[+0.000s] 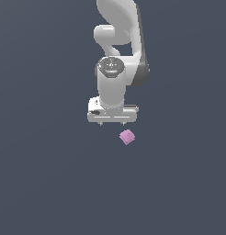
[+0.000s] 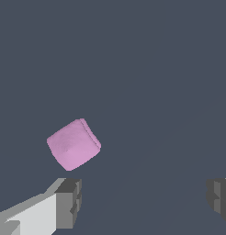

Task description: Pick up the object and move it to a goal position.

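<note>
jaws wide apart, holding nothing. pink block (image 1: 127,137) (image 2: 74,144) lying tilted on the grey worktop (image 1: 50,174), just beside the white gripper (image 1: 112,123) (image 2: 142,202), outside the gap, untouched.

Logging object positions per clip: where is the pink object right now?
In the exterior view the pink object lies on the dark floor just below the open white gripper, slightly toward that view's right. The wrist view shows it outside the fingers, ungrasped.
</note>
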Controlling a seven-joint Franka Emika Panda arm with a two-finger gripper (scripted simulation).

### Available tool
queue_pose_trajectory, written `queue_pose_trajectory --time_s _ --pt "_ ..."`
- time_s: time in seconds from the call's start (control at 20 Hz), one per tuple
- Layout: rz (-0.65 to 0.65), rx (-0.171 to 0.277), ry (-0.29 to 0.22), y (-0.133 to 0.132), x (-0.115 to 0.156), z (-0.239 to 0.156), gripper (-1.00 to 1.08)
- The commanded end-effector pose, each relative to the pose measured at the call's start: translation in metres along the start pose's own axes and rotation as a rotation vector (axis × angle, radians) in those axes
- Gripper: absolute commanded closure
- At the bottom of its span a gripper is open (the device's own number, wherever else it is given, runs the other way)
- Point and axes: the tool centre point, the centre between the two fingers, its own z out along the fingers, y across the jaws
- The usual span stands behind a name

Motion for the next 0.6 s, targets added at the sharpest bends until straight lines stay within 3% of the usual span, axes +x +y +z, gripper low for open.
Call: queue_pose_trajectory --time_s 0.0,0.55 --pt "0.000 0.000 0.000 0.000 0.000 0.000 -0.92" --pt "-0.014 0.030 -0.048 -0.014 -0.012 0.014 -0.92"
